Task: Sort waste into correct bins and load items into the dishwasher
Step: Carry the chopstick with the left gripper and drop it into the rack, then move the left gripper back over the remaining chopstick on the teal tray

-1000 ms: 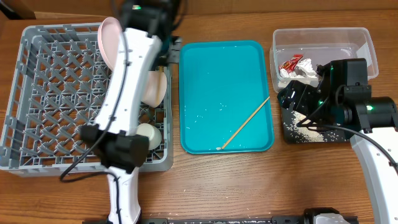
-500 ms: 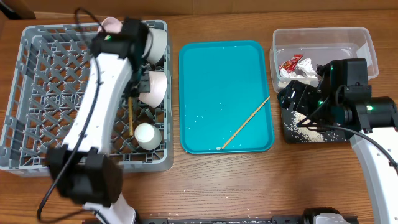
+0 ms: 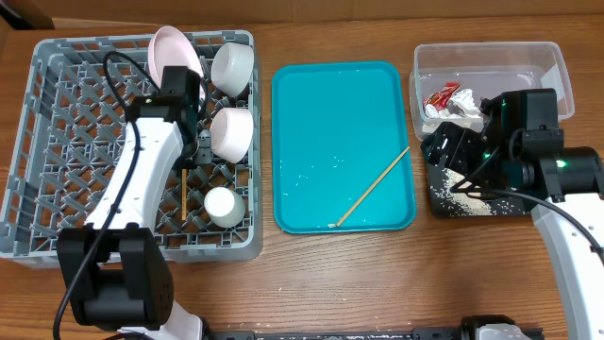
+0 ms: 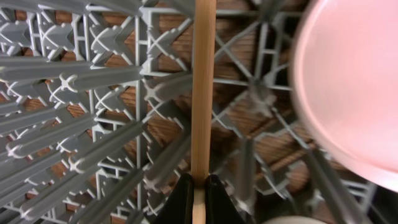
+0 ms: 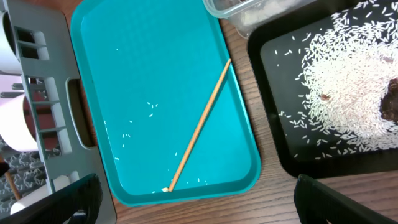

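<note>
One chopstick (image 4: 203, 93) is pinched end-on in your left gripper (image 4: 199, 190), whose jaws are clenched on it low over the lattice of the dish rack (image 3: 57, 142); you cannot tell from either view whether the stick already rests on the grid. Over the last second your left arm has swung off the rack's right side toward its middle, and the stick has shifted slightly left with it; that reads as a placement in hand, not a finished one, since the stick is not yet let go. The swing also uncovers what is loaded: the pink plate (image 3: 173, 55) on edge at the far wall, two bowls (image 3: 232, 66) just right of it, one nearer you than the other, and the cup (image 3: 225, 205) close to the near right corner.

Next along the desk (image 3: 330, 283), the teal tray (image 3: 330, 104) holds the second chopstick (image 3: 373, 186) lying diagonally, plus a few stray rice grains (image 5: 149, 109); you still have that stick to fetch.

Further right, the clear tub (image 3: 557, 71) holds the red wrapper (image 3: 440, 95) and the napkin (image 3: 465, 110) side by side in its near left corner. The black tray (image 5: 267, 74) in front of it carries a spread of rice (image 5: 348, 93) with brown scraps (image 5: 392, 106). Your right gripper (image 5: 196, 190) has not moved; it hangs released, fingers wide and empty, between the teal tray and the black one.
</note>
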